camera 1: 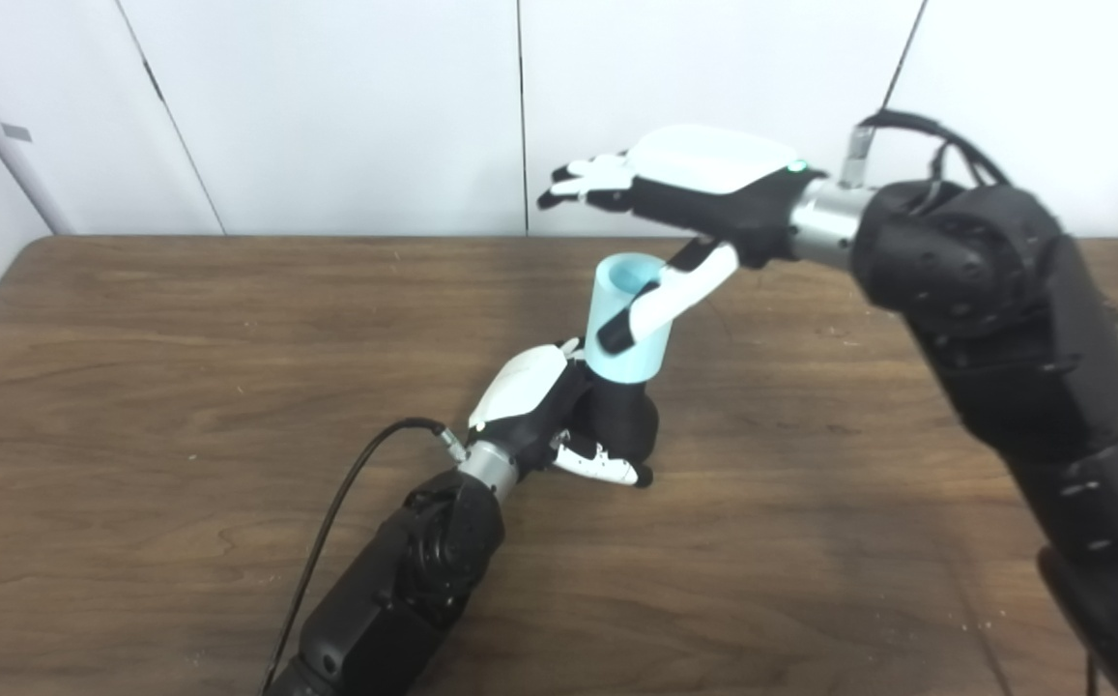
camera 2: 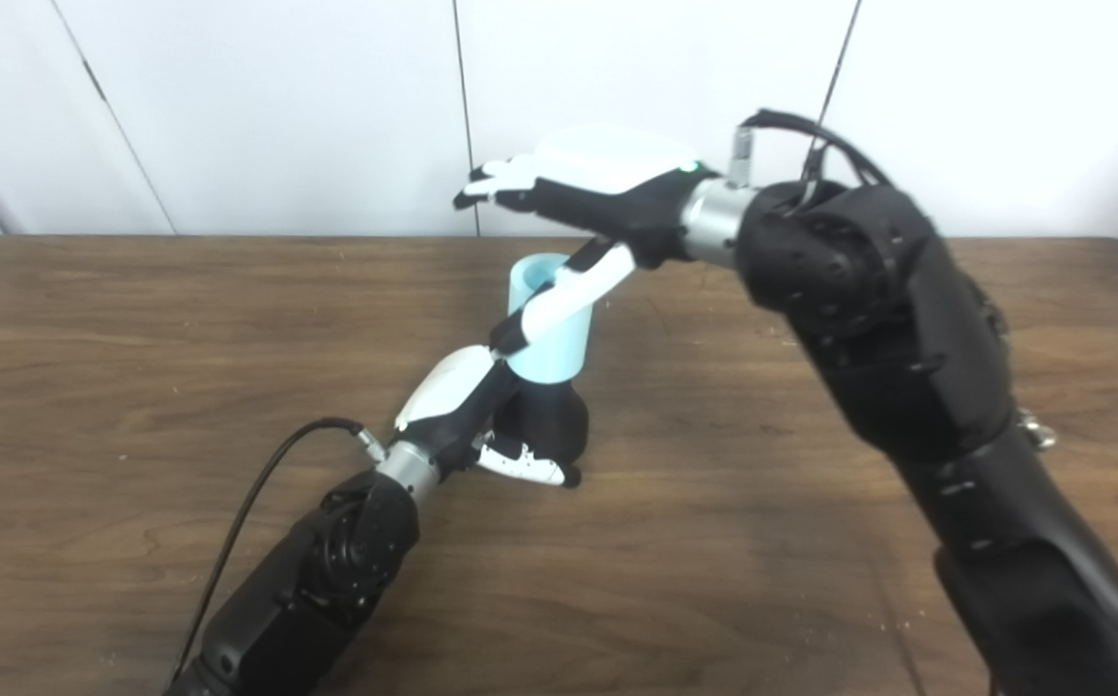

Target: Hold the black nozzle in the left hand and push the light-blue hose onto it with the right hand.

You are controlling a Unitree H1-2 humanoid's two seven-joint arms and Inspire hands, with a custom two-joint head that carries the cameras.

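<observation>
The black nozzle (camera 1: 631,422) stands near the middle of the wooden table (camera 1: 182,387), with my left hand (camera 1: 539,406) curled part open around its base. The light-blue hose (camera 1: 638,360) sits on top of the nozzle, upright and leaning slightly, its open end facing up. My right hand (camera 1: 694,179) hovers above and behind the hose's top, open with fingers stretched out to the left. Its thumb (camera 1: 660,300) slants down across the front of the hose; whether it touches the hose is unclear. The joint between hose and nozzle (camera 2: 549,420) is partly hidden by my left hand (camera 2: 452,396).
A black cable (camera 1: 346,493) loops from my left wrist over the table. White wall panels (camera 1: 346,106) stand right behind the table's far edge. My bulky right forearm (camera 1: 1003,319) fills the right side of the view.
</observation>
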